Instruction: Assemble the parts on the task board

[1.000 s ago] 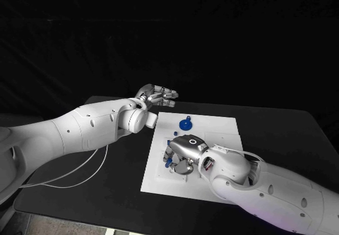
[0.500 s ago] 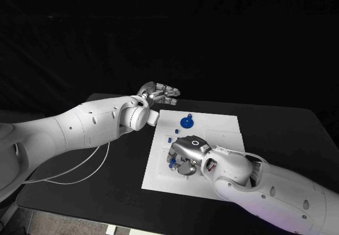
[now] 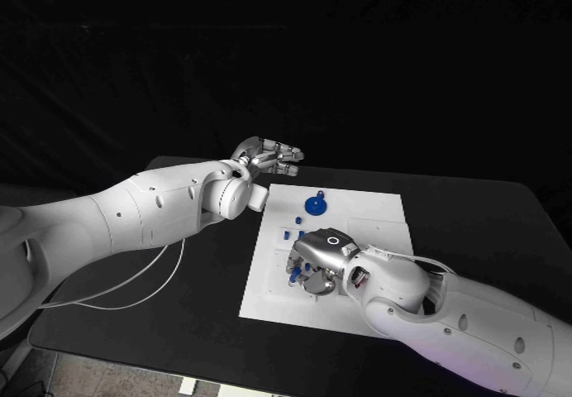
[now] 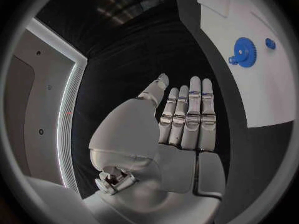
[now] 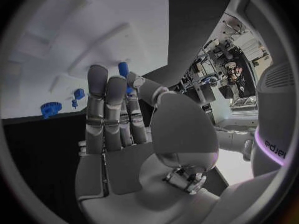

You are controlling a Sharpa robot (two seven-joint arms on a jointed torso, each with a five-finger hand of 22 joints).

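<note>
The white task board (image 3: 358,217) lies in the middle of the black table. On its far part a blue gear (image 3: 315,205) (image 4: 244,51) (image 5: 50,108) rests, with a small blue peg (image 3: 297,221) (image 4: 269,43) (image 5: 78,93) near it. My right hand (image 3: 317,265) (image 5: 118,114) is low over the board's left-middle, and a blue part (image 3: 294,270) (image 5: 123,69) shows pinched between its thumb and a finger. My left hand (image 3: 269,155) (image 4: 184,119) hovers beyond the board's far left corner, fingers straight and held together, with nothing in it.
Raised white shapes (image 5: 74,40) stand on the board ahead of my right hand. A thin cable (image 3: 143,289) lies on the table to the left of the board. The table's far right part (image 3: 477,223) is bare black surface.
My right hand has slid a little toward the near right over the board, the blue part moving with it. My left hand has stayed still.
</note>
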